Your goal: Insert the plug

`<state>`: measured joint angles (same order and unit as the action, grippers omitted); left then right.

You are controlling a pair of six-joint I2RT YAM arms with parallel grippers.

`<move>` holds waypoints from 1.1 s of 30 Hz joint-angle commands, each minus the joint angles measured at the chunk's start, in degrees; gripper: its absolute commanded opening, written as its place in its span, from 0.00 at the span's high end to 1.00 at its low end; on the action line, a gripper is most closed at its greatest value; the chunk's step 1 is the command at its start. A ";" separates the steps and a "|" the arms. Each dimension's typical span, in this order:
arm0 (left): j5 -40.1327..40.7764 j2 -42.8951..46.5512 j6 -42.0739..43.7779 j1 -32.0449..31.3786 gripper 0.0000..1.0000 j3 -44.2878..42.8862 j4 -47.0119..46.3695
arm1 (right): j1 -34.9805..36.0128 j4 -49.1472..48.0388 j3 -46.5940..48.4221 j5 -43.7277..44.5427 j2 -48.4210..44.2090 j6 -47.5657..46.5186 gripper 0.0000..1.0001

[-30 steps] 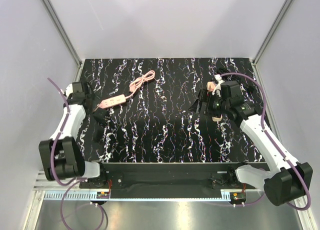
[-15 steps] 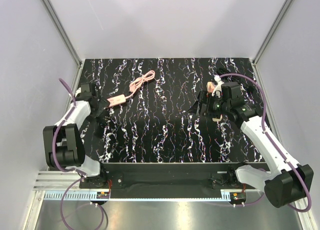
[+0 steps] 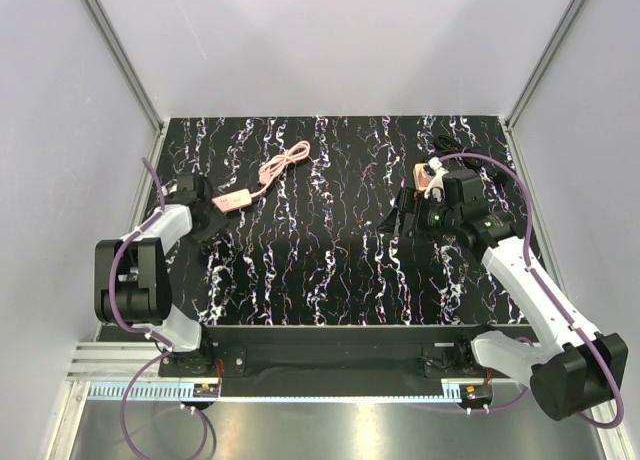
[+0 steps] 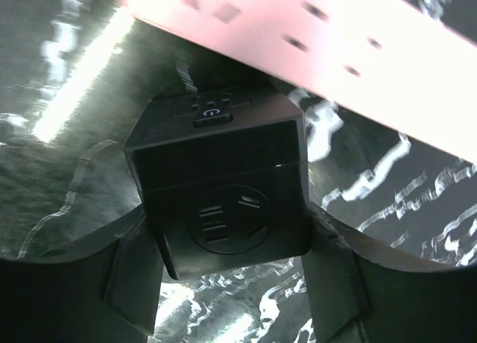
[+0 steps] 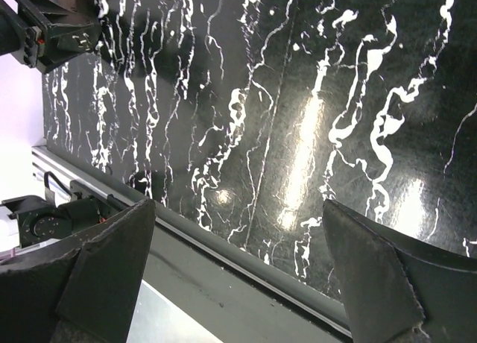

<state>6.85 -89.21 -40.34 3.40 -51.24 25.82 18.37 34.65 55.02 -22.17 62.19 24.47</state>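
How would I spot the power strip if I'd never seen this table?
Look at the left side of the black marbled table. The power strip is the flat pink bar with socket slots; unlike the black cube beside it, it trails a looped pink cable.

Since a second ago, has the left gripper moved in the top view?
Yes. The left gripper has shifted inward, away from the table's left edge, toward the pink power strip.
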 commanded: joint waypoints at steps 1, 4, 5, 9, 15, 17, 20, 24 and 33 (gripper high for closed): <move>-2.54 3.69 4.30 -5.31 0.75 -0.17 -3.41 | 0.35 -0.20 -0.36 0.73 -0.14 -0.12 0.00; -3.59 5.18 3.69 -11.73 0.79 -0.26 -3.41 | 0.52 -0.64 -0.80 1.78 0.21 0.14 0.00; -4.04 5.45 2.03 -13.23 0.79 -0.09 -3.41 | 0.61 -0.73 -0.80 2.13 0.30 0.23 0.00; -4.74 6.67 -6.66 -19.99 0.91 2.63 -3.41 | 1.40 -0.99 -1.06 2.92 1.35 0.75 0.00; -6.50 8.08 -15.03 -28.77 0.70 4.14 -5.43 | 4.21 -2.84 -3.43 4.94 3.02 1.81 0.00; -6.32 8.09 -16.26 -30.81 0.58 3.35 -5.34 | 5.09 -3.19 -4.04 6.08 3.63 2.42 0.01; -6.41 7.65 -16.53 -32.75 0.34 1.68 -5.08 | 7.29 -3.80 -4.31 7.84 4.69 3.21 0.01; -6.59 7.21 -13.37 -32.67 0.04 -2.26 -3.68 | 10.71 -7.74 -4.66 9.52 6.88 3.31 0.00; -2.19 13.79 0.69 -23.48 0.01 -12.65 3.09 | 27.93 -25.06 -0.02 23.99 20.21 5.41 0.00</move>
<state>1.87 -80.09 -46.00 -26.70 -60.82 27.44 40.95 18.50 51.07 -7.51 77.17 28.27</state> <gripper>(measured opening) 0.985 0.994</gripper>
